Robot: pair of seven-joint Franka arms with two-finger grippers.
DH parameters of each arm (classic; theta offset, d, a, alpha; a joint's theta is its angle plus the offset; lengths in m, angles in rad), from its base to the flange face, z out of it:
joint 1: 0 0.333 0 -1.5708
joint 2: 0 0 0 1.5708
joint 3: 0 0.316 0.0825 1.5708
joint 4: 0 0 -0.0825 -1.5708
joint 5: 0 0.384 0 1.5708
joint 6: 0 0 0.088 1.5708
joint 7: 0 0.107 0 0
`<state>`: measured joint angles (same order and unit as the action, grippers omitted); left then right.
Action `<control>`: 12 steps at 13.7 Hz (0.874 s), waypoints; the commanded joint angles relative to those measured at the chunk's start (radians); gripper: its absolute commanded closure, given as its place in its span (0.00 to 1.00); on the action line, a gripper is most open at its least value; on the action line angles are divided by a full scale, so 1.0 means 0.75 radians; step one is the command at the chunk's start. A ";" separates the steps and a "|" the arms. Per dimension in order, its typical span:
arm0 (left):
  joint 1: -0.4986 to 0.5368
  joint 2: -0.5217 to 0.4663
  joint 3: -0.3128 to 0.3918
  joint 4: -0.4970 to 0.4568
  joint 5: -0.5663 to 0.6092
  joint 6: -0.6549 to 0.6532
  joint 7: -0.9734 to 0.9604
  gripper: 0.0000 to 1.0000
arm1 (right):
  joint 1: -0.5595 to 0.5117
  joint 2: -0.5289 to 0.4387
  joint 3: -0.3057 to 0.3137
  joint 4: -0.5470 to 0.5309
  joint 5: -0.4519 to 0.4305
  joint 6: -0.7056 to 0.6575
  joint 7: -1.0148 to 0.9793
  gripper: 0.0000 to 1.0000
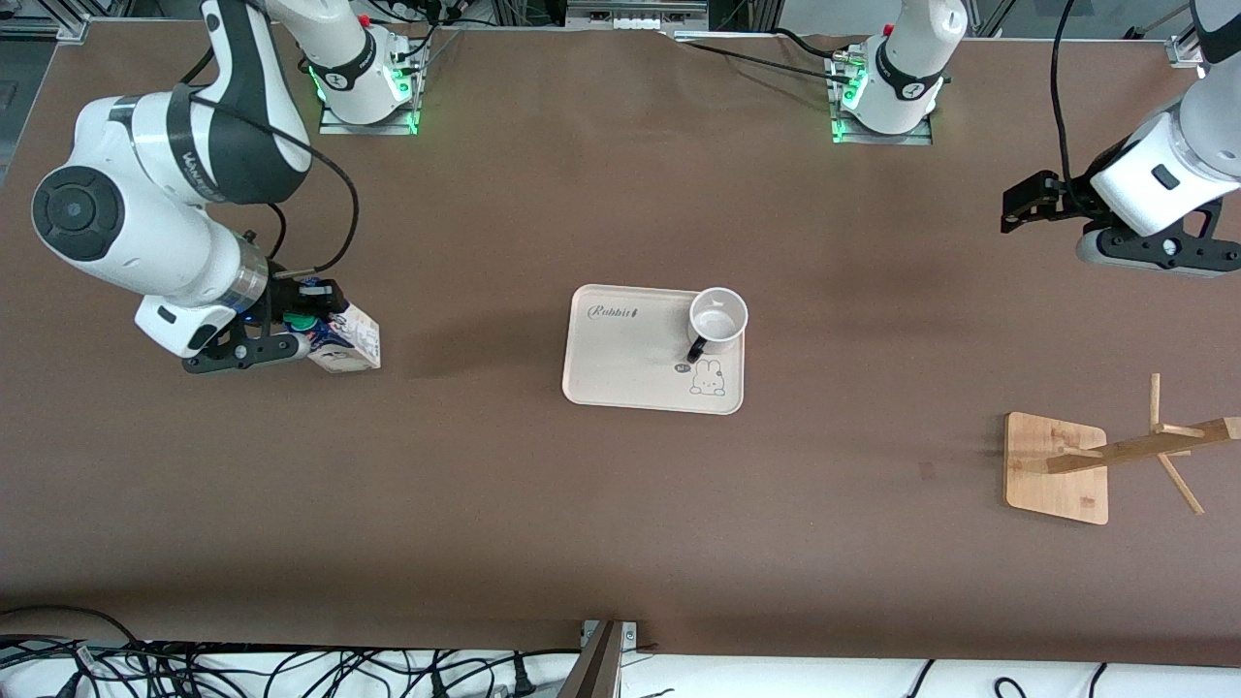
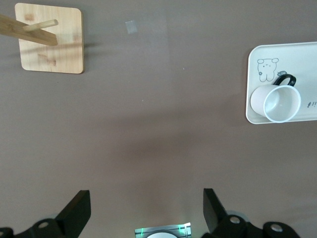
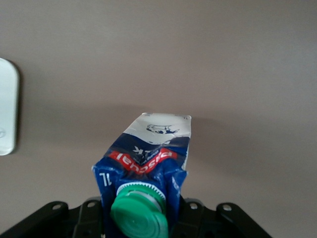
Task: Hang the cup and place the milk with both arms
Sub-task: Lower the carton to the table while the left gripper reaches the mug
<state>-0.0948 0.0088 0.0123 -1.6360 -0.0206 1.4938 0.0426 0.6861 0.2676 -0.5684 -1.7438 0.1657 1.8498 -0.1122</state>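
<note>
The white cup [image 1: 718,318] stands upright on a cream tray [image 1: 620,368] at mid-table, its black handle toward the front camera. It also shows in the left wrist view [image 2: 277,101]. The milk [image 1: 344,344] is tilted near the right arm's end of the table. My right gripper [image 1: 310,325] is shut on its dark blue top beside the green cap. The right wrist view shows the carton [image 3: 148,153] in my right gripper [image 3: 141,220]. My left gripper [image 1: 1016,208] hangs open and empty over bare table near the left arm's end; its fingers [image 2: 77,213] are wide apart.
A wooden cup rack [image 1: 1057,470] with a square base and pegged pole stands near the left arm's end, nearer the front camera than the tray; it also shows in the left wrist view [image 2: 49,42]. Cables lie along the table's front edge.
</note>
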 commanded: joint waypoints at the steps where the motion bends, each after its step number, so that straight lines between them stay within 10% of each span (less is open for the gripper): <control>1: -0.006 0.023 -0.035 0.050 -0.011 -0.032 0.009 0.00 | 0.016 -0.034 -0.046 -0.184 0.020 0.174 -0.079 0.64; 12: -0.061 0.481 -0.483 0.058 -0.059 0.478 -0.237 0.00 | -0.009 0.028 -0.048 -0.322 0.037 0.397 -0.090 0.60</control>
<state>-0.1166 0.2864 -0.3169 -1.6307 -0.0639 1.7983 -0.1206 0.6825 0.2856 -0.6016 -1.9651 0.1685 2.1195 -0.1587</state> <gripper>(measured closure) 0.000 0.595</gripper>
